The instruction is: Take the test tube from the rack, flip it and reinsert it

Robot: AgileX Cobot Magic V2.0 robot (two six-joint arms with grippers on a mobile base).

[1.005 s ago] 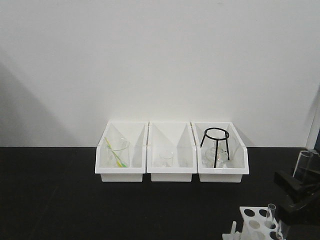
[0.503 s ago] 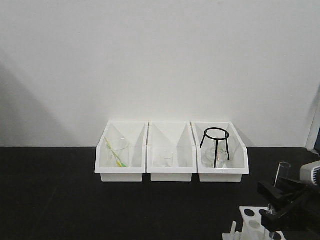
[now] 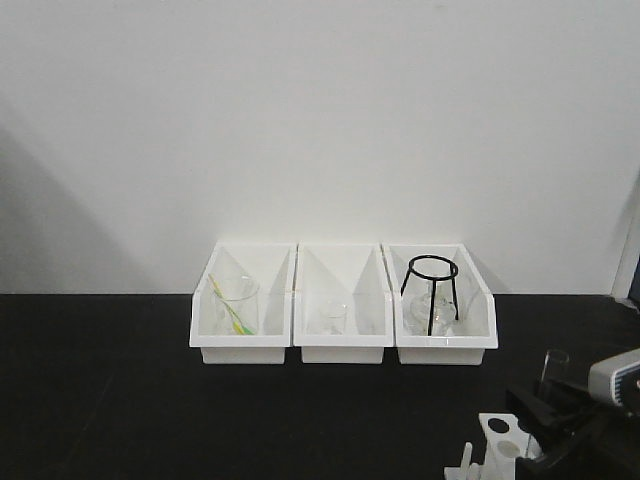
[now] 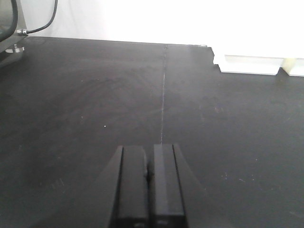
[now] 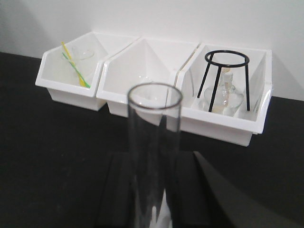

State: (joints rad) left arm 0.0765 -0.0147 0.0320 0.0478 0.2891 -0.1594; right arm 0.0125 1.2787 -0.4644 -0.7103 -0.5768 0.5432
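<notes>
The test tube stands upright with its rimmed mouth up at the lower right, over the white rack. My right gripper is shut on its lower part. In the right wrist view the tube rises between the two black fingers of the right gripper, and a sliver of the rack shows below. I cannot tell whether the tube's end sits in a hole. My left gripper is shut and empty, low over the black table.
Three white bins stand in a row at the back against the wall. The left one holds a beaker with a yellow-green stick. The right one holds a black tripod and glassware. A cable lies at the far left.
Half a second ago the tube was held lower than a second ago. Now my right gripper has moved down and left with it. The left arm is unseen earlier.
</notes>
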